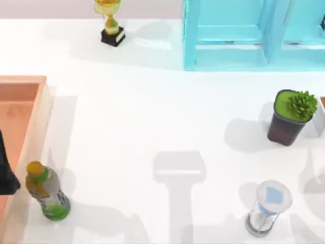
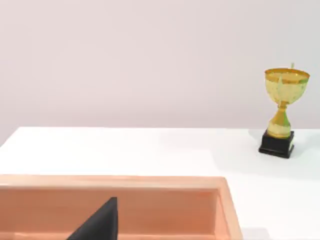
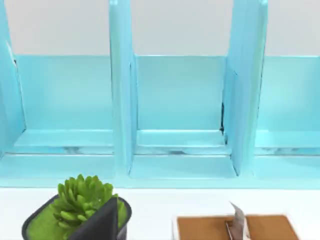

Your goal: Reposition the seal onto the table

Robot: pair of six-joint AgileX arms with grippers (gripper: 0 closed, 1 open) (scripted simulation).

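While the top view lays out the whole bench [image 1: 152, 112], it gives us little of either arm: a dark part of our left arm [image 1: 7, 170] sits at the left edge, over the orange-brown wooden tray [image 1: 43, 109]. The left wrist view adds a dark wedge of the left end effector [image 2: 99, 224] in front of the tray's inner wall, with the gold trophy on its black base [image 2: 281, 112] standing farther off on the white surface. From these pictures we cannot tell whether the left end effector is open or closed.

From above, a green drink bottle with a yellow cap [image 1: 48, 192] stands just beside the tray's outer wall, near the bench's left side. A small hourglass [image 1: 266, 208] stands on the right, nearer the front, and a potted succulent [image 1: 289, 117] is behind it, toward the light blue shelf unit [image 1: 228, 38] at the back.

Our right wrist view faces that shelf unit and shows its upright dividers and open compartments, which the top view cuts off. It also shows a dark wedge of the right end effector [image 3: 102, 222] in front of the succulent, and beside the plant a brown pad in a white frame [image 3: 210, 227] with a grey tab. Whether the right end effector is open or closed, we cannot tell.

We cannot tell where the seal is.
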